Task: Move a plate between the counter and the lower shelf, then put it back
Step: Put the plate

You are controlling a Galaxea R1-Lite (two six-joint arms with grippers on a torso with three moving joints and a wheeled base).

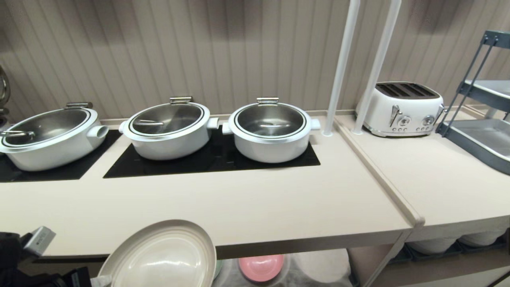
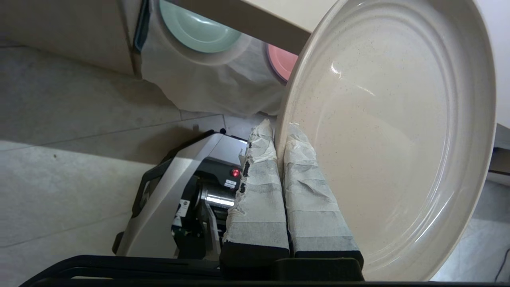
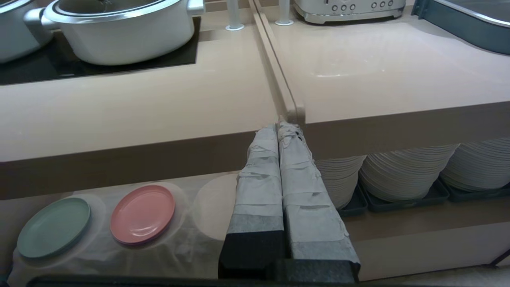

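Note:
The cream-beige plate hangs tilted in front of the counter, its upper rim overlapping the thick front edge. My left gripper is shut on the plate, one taped finger on each side of its rim. Behind and below it, the lower shelf is draped in white gauzy cloth. The left arm shows at the bottom left of the head view. My right gripper is shut on nothing and hangs before the seam between the counter and the adjoining top.
A mint-green plate and a pink plate lie on the cloth. Three white lidded pots stand on the black hob. Two white poles, a toaster and a grey rack are on the right. Plate stacks fill the neighbouring bay.

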